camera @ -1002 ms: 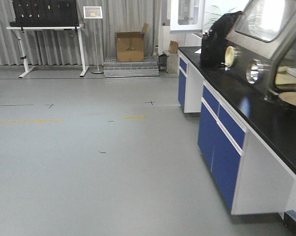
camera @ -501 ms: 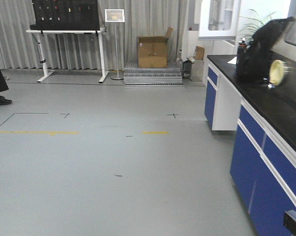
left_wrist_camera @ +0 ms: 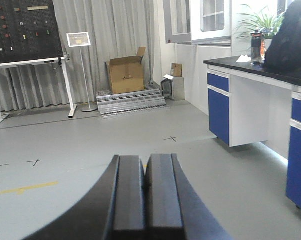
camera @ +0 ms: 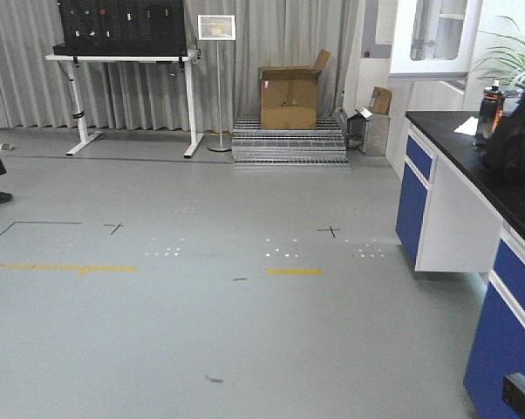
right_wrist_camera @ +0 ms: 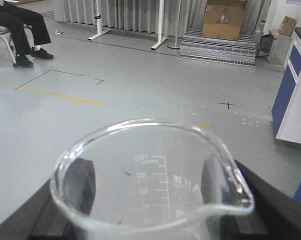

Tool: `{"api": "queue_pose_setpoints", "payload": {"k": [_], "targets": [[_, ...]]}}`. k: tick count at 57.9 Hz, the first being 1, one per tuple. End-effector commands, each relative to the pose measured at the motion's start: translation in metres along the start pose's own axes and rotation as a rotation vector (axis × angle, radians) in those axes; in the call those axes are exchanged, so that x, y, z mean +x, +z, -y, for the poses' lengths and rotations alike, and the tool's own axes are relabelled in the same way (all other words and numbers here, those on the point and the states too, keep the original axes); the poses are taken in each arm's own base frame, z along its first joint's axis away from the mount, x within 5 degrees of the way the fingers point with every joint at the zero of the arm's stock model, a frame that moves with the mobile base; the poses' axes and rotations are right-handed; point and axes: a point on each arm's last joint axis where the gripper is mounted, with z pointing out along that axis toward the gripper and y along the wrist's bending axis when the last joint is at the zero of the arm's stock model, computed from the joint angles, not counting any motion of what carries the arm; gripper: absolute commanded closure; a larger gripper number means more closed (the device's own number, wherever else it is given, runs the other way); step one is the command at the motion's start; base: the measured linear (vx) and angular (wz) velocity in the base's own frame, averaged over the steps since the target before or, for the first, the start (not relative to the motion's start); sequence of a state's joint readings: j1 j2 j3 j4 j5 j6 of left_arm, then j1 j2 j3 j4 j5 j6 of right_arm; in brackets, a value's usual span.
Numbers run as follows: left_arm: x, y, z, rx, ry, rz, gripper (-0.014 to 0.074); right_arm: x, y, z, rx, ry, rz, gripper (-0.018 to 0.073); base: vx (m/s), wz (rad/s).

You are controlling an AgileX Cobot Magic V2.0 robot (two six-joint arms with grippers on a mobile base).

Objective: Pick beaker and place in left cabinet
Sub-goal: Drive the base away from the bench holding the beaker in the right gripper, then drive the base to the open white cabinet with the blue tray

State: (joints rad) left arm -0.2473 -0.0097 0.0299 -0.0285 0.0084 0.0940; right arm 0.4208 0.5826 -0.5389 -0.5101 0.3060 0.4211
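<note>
Left gripper [left_wrist_camera: 144,172]: the two dark fingers [left_wrist_camera: 128,192] are pressed together along their inner faces, with only a thin seam between them and nothing held. They point out over the grey floor [left_wrist_camera: 90,145] toward the cardboard box [left_wrist_camera: 125,75] and the blue-fronted counter [left_wrist_camera: 225,112]. Right gripper [right_wrist_camera: 148,187]: the fingers are spread to the width of the beaker [right_wrist_camera: 150,165] and pinch it from both sides. One dark pad [right_wrist_camera: 83,180] shows through the glass on the left wall and the other lies against the right wall. The beaker sits upright between the pads, well above the floor, and looks empty. Its pour spout is at the lower right of the rim, and its white graduation marks (100, 80, 60) are readable on the far wall. Beyond it, a yellow floor line [right_wrist_camera: 60,95] and a seated person's legs [right_wrist_camera: 20,30] are visible.
</note>
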Motion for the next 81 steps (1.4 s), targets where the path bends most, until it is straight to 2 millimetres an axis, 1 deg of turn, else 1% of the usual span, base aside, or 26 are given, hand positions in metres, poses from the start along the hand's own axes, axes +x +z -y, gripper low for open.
{"api": "queue_pose_setpoints", "payload": {"k": [1, 22, 59, 81], "targets": [[-0.0029, -0.0013, -0.0002, -0.003, -0.011, 0.087, 0.0596, -0.0157, -0.0029, -0.0013, -0.022, -0.02, 0.098, 0.0565, 0.77, -0.06], [-0.0029, -0.0013, -0.0002, -0.003, -0.011, 0.087, 0.0596, -0.0155, -0.0029, -0.0012, -0.022, -0.02, 0.096, 0.0565, 0.79, -0.05], [-0.0029, -0.0013, -0.0002, -0.003, -0.011, 0.087, 0.0596, -0.0149, -0.0028, -0.0009, -0.019, -0.02, 0.089, 0.0565, 0.83, 0.06], [-0.0028, -0.0013, -0.0001, -0.003, -0.011, 0.085, 0.0596, -0.0145, -0.0028, -0.0008, -0.017, -0.02, 0.085, 0.0565, 0.83, -0.09]]}}
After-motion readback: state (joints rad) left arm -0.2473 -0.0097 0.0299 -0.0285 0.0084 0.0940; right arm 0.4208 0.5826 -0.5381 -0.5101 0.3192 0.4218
